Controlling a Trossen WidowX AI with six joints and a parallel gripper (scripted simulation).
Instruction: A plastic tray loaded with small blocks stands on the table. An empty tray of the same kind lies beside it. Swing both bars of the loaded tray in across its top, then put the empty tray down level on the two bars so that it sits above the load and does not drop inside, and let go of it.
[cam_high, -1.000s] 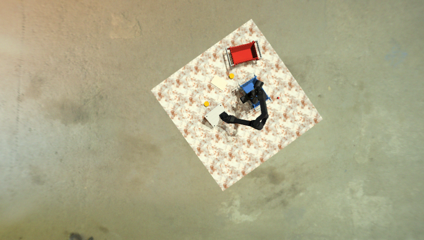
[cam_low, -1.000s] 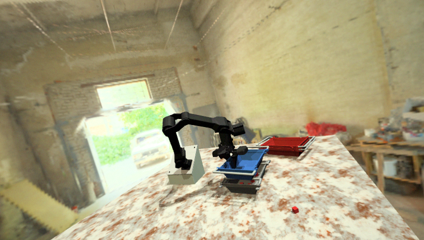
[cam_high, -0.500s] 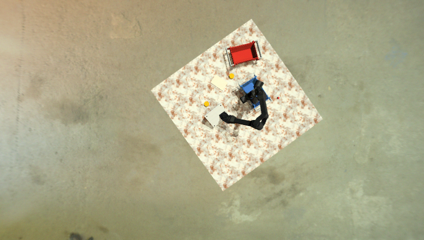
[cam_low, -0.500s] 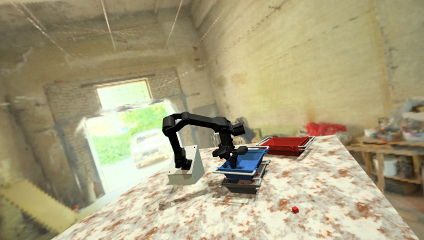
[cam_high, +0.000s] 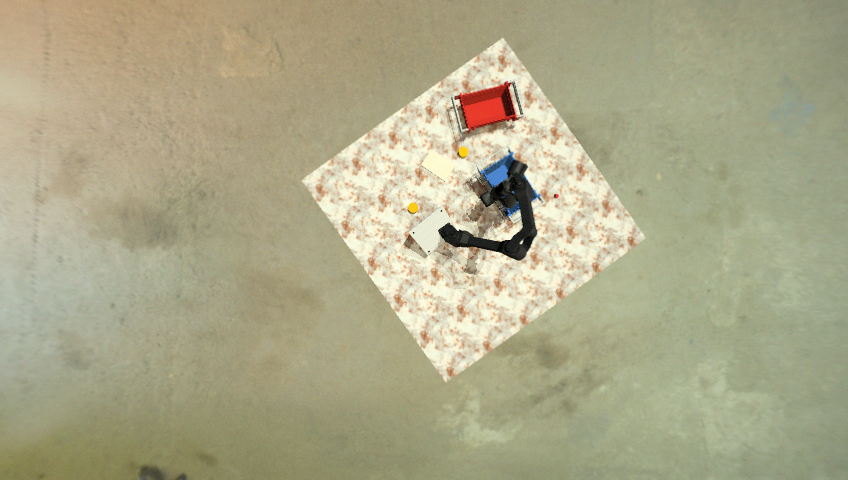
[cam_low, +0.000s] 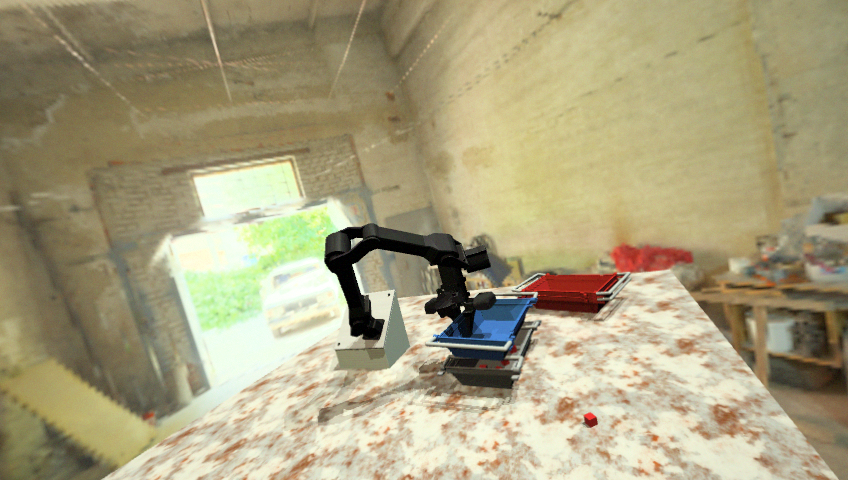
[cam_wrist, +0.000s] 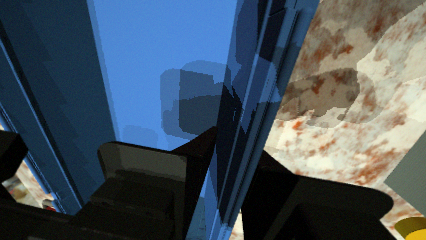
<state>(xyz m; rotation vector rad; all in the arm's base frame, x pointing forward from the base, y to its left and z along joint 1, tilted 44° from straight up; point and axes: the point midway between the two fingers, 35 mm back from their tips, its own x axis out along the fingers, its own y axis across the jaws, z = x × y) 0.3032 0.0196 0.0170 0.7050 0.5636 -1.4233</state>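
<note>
My gripper (cam_low: 467, 324) (cam_wrist: 227, 133) is shut on one long side wall of the empty blue tray (cam_high: 495, 171) (cam_low: 502, 316) (cam_wrist: 165, 35). The blue tray hangs over the loaded grey tray (cam_low: 484, 375), a little tilted, its near end lower in the exterior view. A narrow gap shows between the two trays there; whether they touch anywhere is hidden. Red blocks show in the grey tray. Its wire bars are partly covered by the blue tray, and I cannot tell exactly how they lie. The blue tray's own wire bars stand at its ends.
A red tray (cam_high: 487, 108) (cam_low: 574, 290) with wire bars stands farther back. A loose red cube (cam_high: 556, 195) (cam_low: 590, 419) lies beside the trays. Two yellow discs (cam_high: 463, 152) (cam_high: 412, 208) and a cream plate (cam_high: 437, 165) lie on the table. My arm stands on a pale box (cam_high: 426, 234) (cam_low: 397, 333).
</note>
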